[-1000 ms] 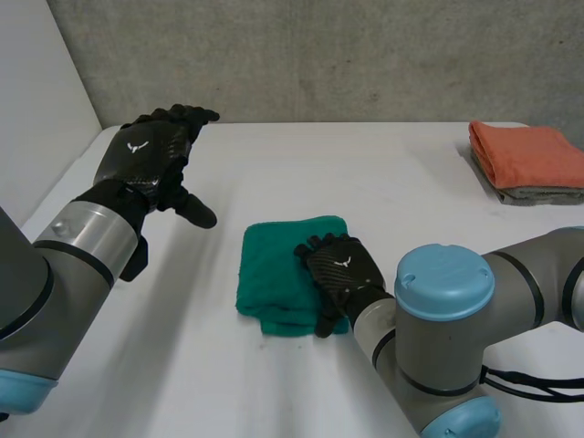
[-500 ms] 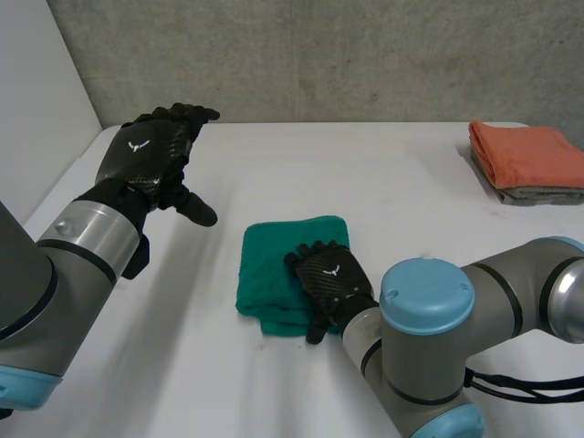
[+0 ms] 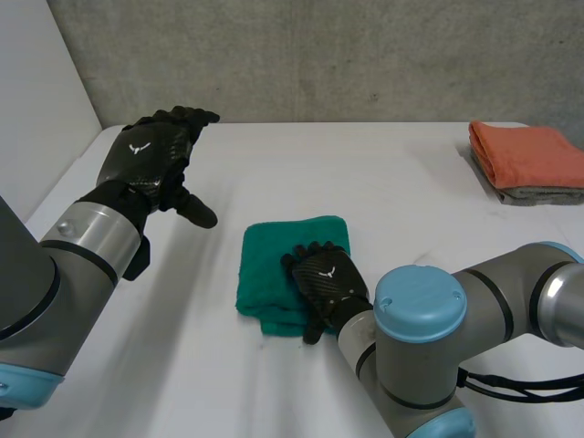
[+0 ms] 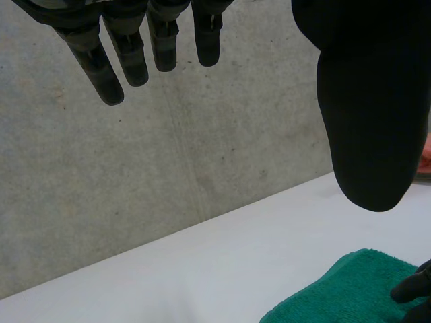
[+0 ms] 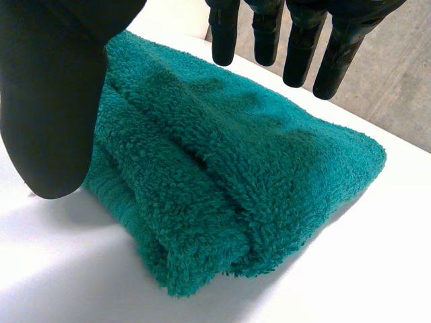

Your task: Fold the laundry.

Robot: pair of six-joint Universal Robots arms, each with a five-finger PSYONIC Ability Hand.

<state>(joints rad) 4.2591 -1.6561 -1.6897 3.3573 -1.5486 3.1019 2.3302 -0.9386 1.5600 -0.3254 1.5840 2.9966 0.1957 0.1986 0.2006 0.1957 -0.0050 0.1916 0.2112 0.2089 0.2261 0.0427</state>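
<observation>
Folded green towel (image 3: 274,265) lies at the centre of the counter (image 3: 383,173). Right hand (image 3: 327,281) is over its near right part, fingers (image 5: 300,47) straight, gripping nothing. Left hand (image 3: 146,160) is raised near the counter's far left corner, fingers (image 4: 94,64) open.

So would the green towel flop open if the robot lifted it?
Probably floppy: the green towel is thick, fluffy cloth, folded in loose layers that would likely sag and unfold. Its fuzzy pile would probably drag, not slip, on the white table.
</observation>
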